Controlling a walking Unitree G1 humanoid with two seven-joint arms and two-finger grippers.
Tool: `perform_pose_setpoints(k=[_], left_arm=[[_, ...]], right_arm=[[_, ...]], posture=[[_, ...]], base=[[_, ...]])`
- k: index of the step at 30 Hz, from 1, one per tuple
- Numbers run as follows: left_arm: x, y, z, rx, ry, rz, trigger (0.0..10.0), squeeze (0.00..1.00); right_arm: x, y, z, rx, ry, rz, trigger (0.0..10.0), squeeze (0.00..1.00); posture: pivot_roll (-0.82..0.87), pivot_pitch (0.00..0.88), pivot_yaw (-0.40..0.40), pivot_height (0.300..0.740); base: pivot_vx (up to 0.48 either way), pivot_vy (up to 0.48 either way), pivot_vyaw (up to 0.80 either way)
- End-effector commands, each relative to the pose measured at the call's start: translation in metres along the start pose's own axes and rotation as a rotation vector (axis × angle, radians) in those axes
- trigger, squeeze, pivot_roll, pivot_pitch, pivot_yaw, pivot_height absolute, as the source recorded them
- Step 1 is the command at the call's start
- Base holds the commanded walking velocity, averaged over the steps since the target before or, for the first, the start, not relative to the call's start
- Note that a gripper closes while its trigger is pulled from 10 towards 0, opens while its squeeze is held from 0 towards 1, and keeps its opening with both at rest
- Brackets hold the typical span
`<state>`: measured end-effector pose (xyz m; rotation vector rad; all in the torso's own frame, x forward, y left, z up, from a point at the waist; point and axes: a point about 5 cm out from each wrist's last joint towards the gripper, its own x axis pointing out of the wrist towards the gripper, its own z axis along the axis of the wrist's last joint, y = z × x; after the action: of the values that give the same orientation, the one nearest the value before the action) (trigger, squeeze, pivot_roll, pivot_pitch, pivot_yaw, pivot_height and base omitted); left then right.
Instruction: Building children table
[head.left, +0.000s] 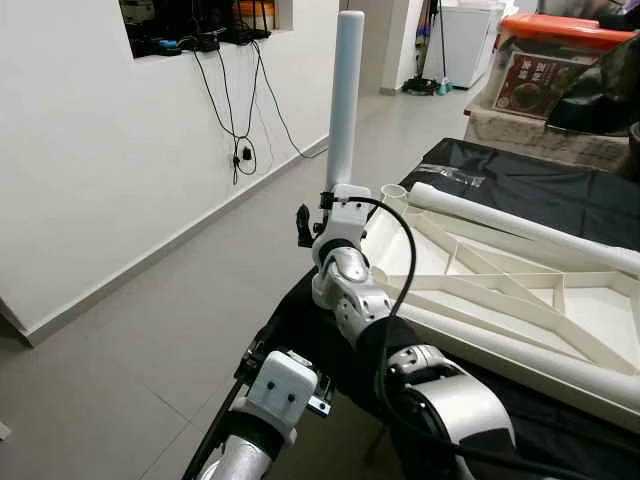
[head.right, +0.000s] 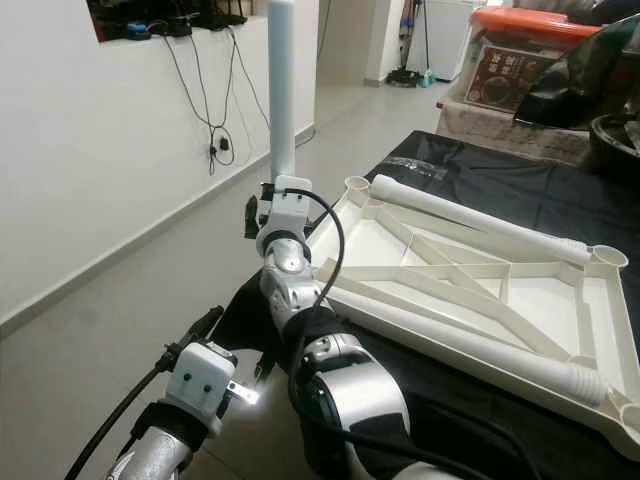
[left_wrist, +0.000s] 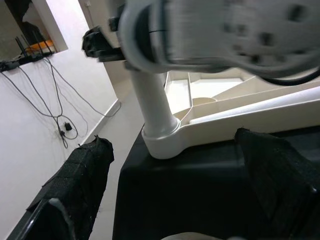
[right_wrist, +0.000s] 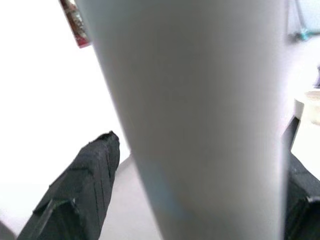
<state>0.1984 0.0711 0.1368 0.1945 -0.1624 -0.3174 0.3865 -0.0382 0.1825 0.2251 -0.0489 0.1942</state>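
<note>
The right claw (right_wrist: 200, 190) is open around a white table leg (head.left: 346, 100), which stands upright in the near-left corner socket of the upside-down tabletop (head.right: 480, 290) on the black-covered bench (head.left: 560, 195). The left claw (left_wrist: 170, 200) hangs spread apart below.

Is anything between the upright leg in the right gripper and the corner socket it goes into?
Nothing visible. The leg between the right gripper's open fingers already stands in the tabletop's corner socket.
</note>
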Motion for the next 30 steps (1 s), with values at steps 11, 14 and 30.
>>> perform_pose_setpoints(k=[11, 14, 30], left_arm=[[0.000, 0.002, -0.006, -0.002, 0.013, -0.016, 10.0, 0.00], [0.000, 0.003, -0.007, -0.002, 0.015, -0.017, 10.0, 0.00], [-0.002, 0.014, -0.019, -0.014, 0.086, 0.048, 10.0, 0.00]], right_arm=[[-0.035, -0.026, -0.022, -0.068, 0.003, 0.152, 10.0, 0.00], [-0.044, -0.030, -0.023, -0.077, 0.005, 0.190, 10.0, 0.00], [-0.109, -0.058, -0.039, -0.106, 0.059, 0.175, 10.0, 0.00]], posture=[[0.03, 0.000, -0.012, 0.740], [0.03, 0.000, -0.010, 0.740], [-0.03, 0.000, 0.032, 0.740]], base=[[0.000, 0.000, 0.00], [0.000, 0.000, 0.00], [0.000, 0.000, 0.00]])
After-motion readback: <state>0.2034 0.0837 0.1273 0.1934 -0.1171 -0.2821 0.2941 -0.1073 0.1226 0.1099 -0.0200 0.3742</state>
